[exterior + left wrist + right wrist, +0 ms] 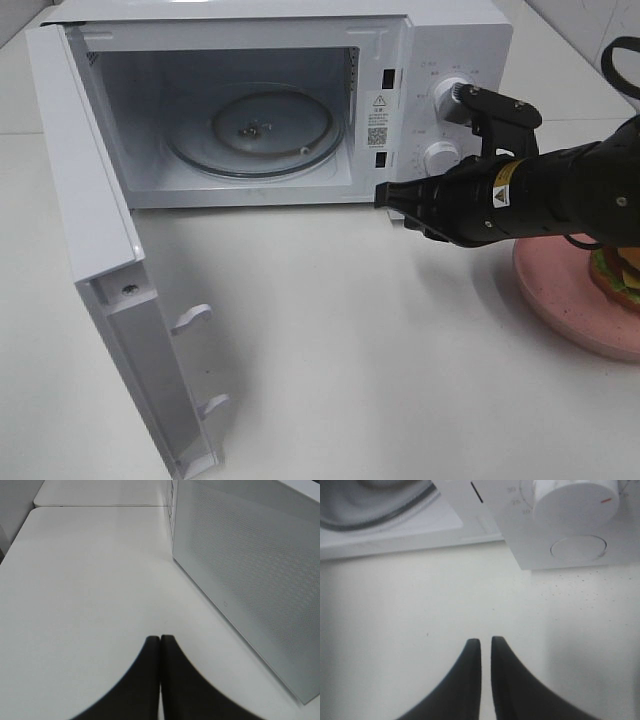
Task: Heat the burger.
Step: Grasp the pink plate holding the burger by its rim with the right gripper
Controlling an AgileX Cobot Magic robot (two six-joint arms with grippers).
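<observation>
Two pincers show, each holding nothing. The right pincer [383,193] hovers low over the white surface [330,330], its black arm stretched across the front of the microwave [450,40]. In its wrist view the right pincer [486,642] has its fingers parted by a thin slit, released, with only bare surface beneath them. Just ahead of its tips is the lower front edge of the oven, at the corner where the cavity meets the control panel. The lower knob [575,500], with a red mark, and a round button [578,547] under it sit ahead and a little to one side.

The burger [620,272] is well behind this pincer, back along the arm, resting on a pink speckled plate [560,300] on the surface. The arm hides much of it, leaving only an edge with green, yellow and brown layers in view.

The microwave door [90,200] is swung wide open, far beyond the right pincer's tips. The glass turntable [255,130] lies bare inside the cavity.

The left pincer [160,639] is clenched, its fingers pressed together above bare surface. A white panel with a fine dot pattern [250,570] stands ahead of it and off to one side, well apart from its tips. I cannot tell whether that panel is the door's outer face or the oven's side wall.
</observation>
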